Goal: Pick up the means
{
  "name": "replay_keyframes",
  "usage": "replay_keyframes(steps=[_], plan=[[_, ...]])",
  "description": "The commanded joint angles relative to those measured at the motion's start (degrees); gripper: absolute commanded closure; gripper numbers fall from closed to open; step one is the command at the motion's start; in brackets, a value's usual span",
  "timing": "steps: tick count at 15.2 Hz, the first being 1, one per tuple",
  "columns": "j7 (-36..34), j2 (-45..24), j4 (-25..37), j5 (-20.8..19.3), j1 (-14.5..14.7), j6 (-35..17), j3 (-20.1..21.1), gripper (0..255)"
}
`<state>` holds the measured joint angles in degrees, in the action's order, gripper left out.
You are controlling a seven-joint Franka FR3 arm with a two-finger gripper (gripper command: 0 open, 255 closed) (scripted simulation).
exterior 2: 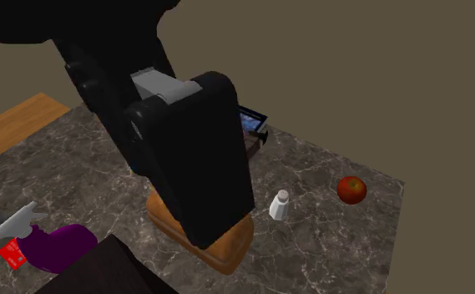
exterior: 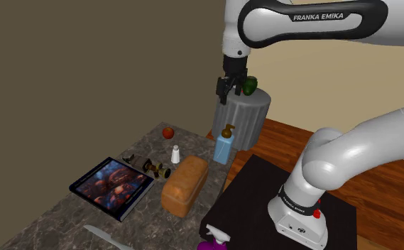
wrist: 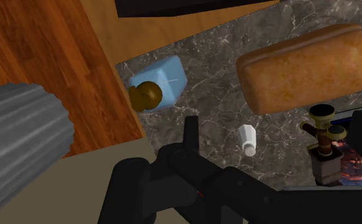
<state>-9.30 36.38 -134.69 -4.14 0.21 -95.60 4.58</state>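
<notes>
Hanging at upper center with the gripper (exterior: 228, 91), open or clenched impossible to tell, probably after the small brass gadget (exterior: 157, 169) lying down-left, between book (exterior: 111, 186) and bread (exterior: 184, 186).

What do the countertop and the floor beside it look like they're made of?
The countertop looks like dark stone, perhaps marble: it is mottled grey-brown with pale veins and shows no strong shine. The floor looks like wood: it is reddish-brown with long grain streaks.
</notes>
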Motion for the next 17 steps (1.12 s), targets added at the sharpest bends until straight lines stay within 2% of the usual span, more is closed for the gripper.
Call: replay_keyframes(steps=[1,9,17], plan=[[-1.2,-2.9,-0.8,0.1,0.4,-3.7,1.1,0],[-6.0,-17.4,0.5,-1.2,1.1,-16.2,5.1,0],[-12.0,-34.3,6.9,-5.9,1.7,-25.5,8.4,0]])
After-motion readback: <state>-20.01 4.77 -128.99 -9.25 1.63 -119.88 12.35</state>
